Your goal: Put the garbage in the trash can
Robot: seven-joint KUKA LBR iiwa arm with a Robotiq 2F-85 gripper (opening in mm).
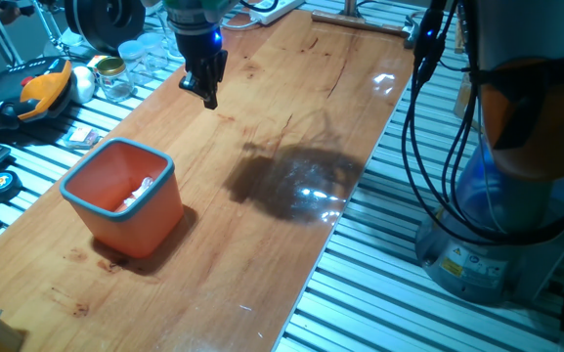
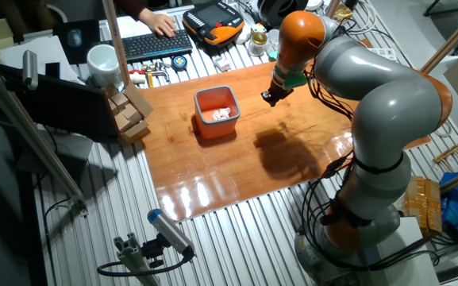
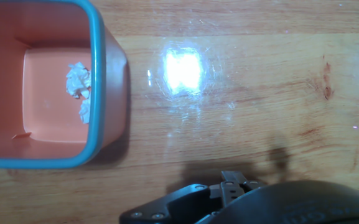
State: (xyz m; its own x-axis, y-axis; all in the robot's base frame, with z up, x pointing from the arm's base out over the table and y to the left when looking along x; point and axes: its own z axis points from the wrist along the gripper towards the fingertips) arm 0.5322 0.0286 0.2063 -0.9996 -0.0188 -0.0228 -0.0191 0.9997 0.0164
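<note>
The orange trash can with a light blue rim (image 1: pixel 169 168) stands on the wooden table, left of the middle; it also shows in the other fixed view (image 2: pixel 200 99) and at the left of the hand view (image 3: pixel 96 74). The garbage, small white crumpled scraps (image 3: pixel 78 79), lies inside on its floor, and shows in both fixed views too (image 1: pixel 143 191) (image 2: pixel 222 113). My gripper (image 1: pixel 201 91) hangs above the table, well off to the side of the can (image 2: pixel 268 98). Its fingers are shut and hold nothing. In the hand view only the dark hand body shows at the bottom edge.
Clear glass jars (image 1: pixel 115 78) and a white egg-like object (image 1: pixel 84 84) stand off the table's far left edge. An orange-black pendant (image 1: pixel 42 86) lies beside them. Wooden blocks (image 2: pixel 129 111), a keyboard (image 2: pixel 153 44) and a person's hand (image 2: pixel 159 21) are beyond the table. The robot base (image 1: pixel 516 196) is at the right.
</note>
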